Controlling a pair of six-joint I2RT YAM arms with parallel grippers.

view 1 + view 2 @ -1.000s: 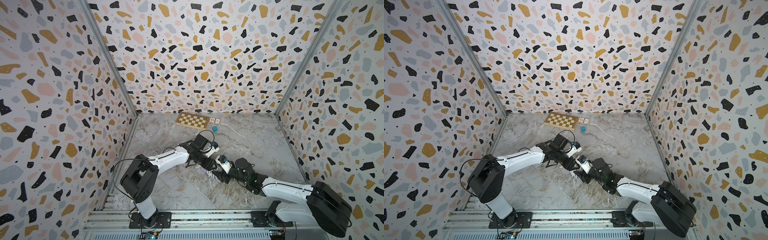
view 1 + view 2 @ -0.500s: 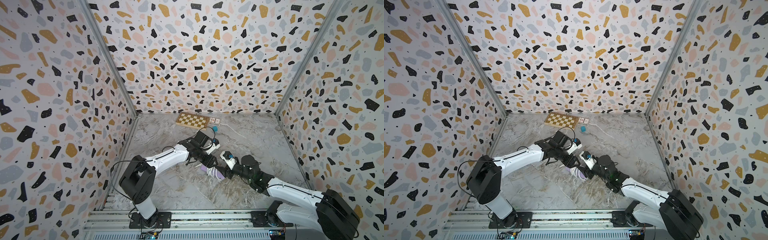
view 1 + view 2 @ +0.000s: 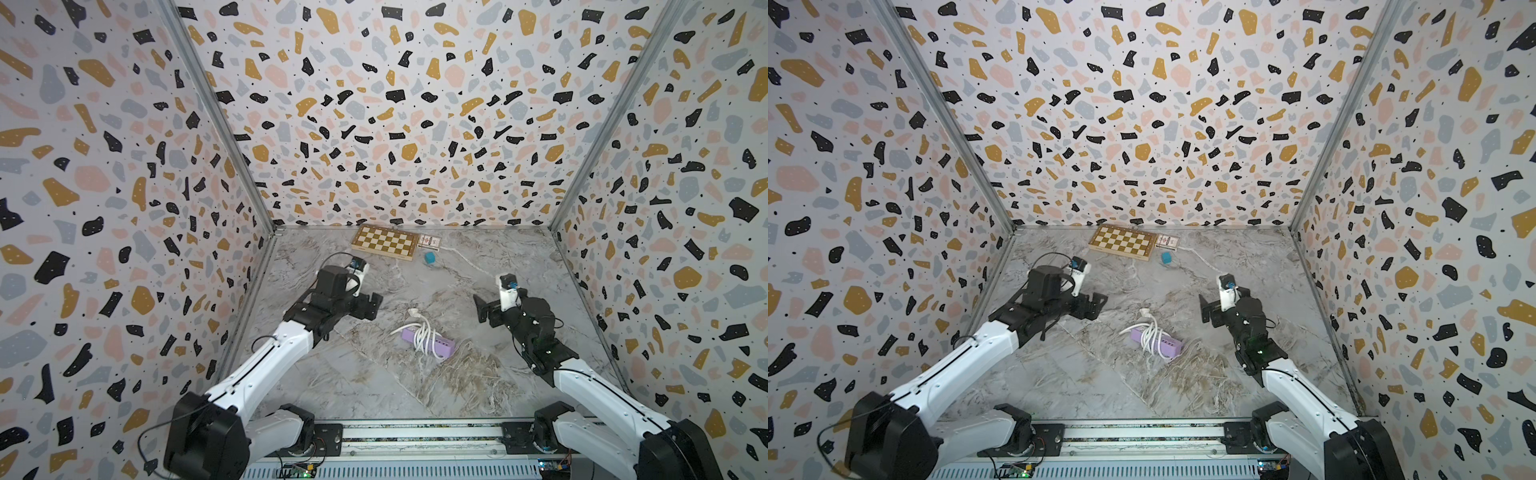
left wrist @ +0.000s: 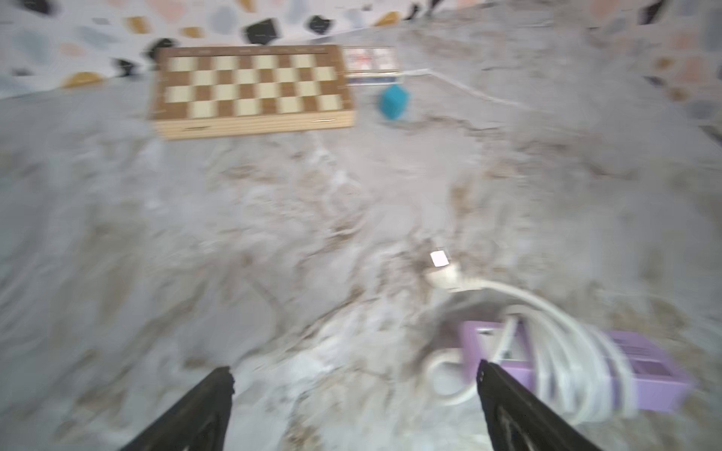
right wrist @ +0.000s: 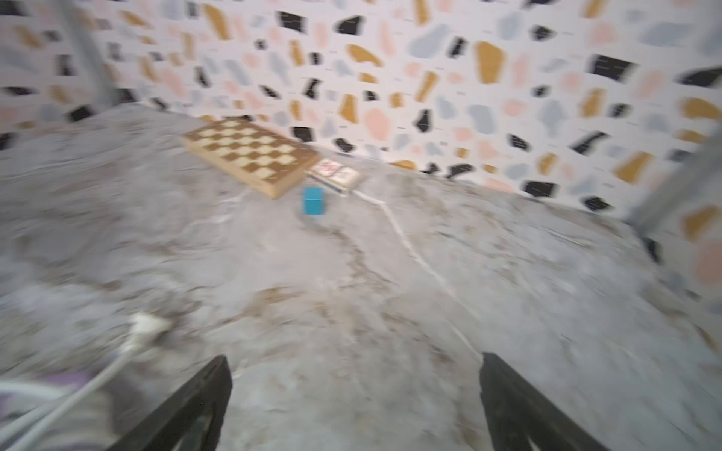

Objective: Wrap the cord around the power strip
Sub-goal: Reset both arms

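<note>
Power strip (image 3: 445, 346) lay flat on the marble-patterned table (image 3: 365, 382), about midway between the two arms and touched by neither. In both top views it was a small lilac bar (image 3: 1174, 348) set at a slant. The end towards the left arm sat farther back, and the end towards the right arm sat nearer the rail. The cord (image 3: 424, 338) was wound around its middle in several white turns that crossed the bar the short way. These turns sat loosely rather than tight, leaving both lilac ends bare. A row of small dark ports showed on the bare end towards the right arm. One slack loop hung off the other end, and the white plug (image 3: 412, 311) rested on the table just behind the strip.

The left gripper (image 3: 368, 306) hovered well apart from the strip with its jaws spread wide and nothing between them. The right gripper (image 3: 482, 308) stood the same, wide apart and empty. Both wrist views were blurred. The left one showed the lilac bar (image 4: 650, 377) with the white turns (image 4: 562, 351) around it.
</note>
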